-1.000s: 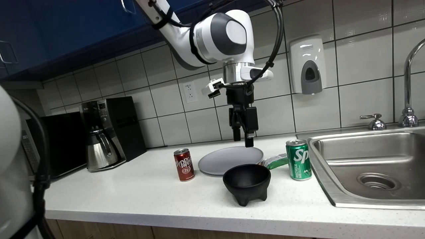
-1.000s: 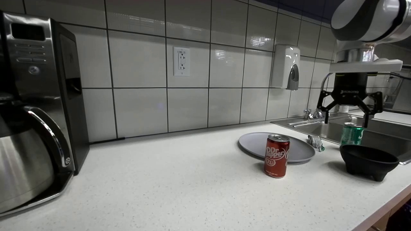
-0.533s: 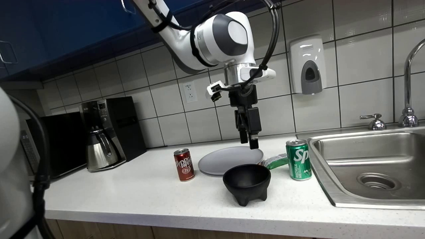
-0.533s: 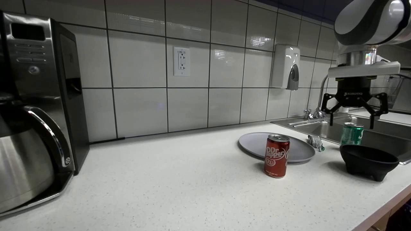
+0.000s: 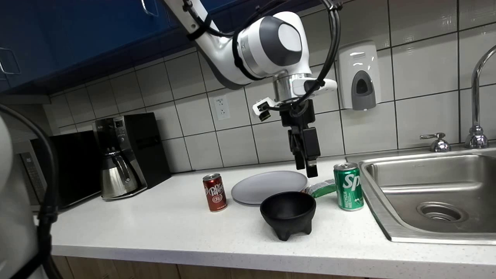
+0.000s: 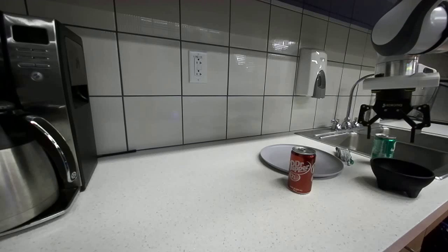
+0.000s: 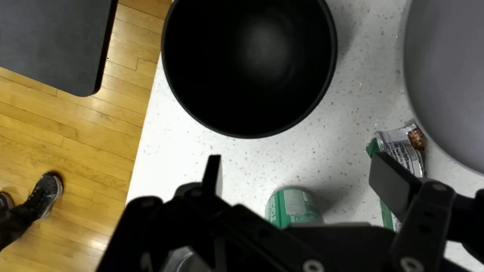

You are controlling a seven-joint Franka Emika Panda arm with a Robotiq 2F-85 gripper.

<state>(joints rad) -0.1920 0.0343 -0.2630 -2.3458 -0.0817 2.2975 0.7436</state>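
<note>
Presently the gripper [image 6: 390, 139] is hanging with jaws wide apart, holding nothing. Nearby, the green can [image 7: 293, 207] is showing between them in the wrist view.

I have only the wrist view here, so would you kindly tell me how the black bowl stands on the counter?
Observer: Both exterior views show the bowl raised on stubby feet.
Operator: Thank you; is there any can besides the green can?
Observer: Yes, a red can stands upright near the plate.
Operator: And is the green can being touched?
Observer: No, an exterior view shows a gap between it and the end effector.
</note>
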